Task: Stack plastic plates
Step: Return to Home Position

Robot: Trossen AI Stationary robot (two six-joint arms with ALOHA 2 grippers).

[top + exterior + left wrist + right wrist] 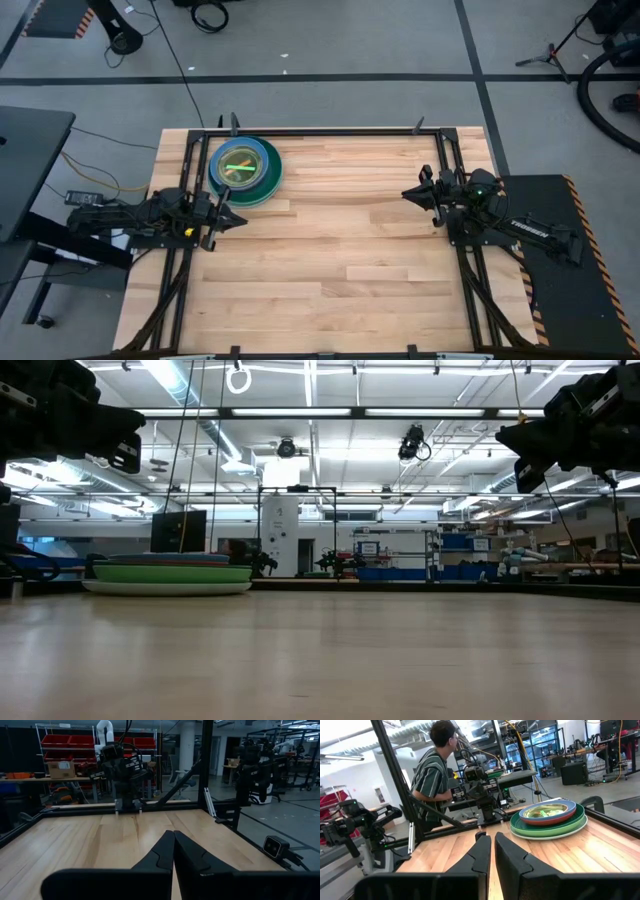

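One stack of round plastic plates [245, 170] stands on the table near its far left corner. A pale plate lies at the bottom, green ones above it, then blue and red-orange rims, with the blue-rimmed plate on top [547, 811]. In the low view the plate stack [168, 573] rests flat on the wood. My left gripper [240, 219] hovers shut just near of the stack at the table's left edge. My right gripper [407, 193] hovers shut at the right edge, far from the plates. Neither touches anything.
A black metal frame [330, 131] runs along the table's far edge and sides. The wide wooden middle and near part of the table [330, 270] hold no objects. A person [432, 775] stands beyond the table's left side, seen in the right wrist view.
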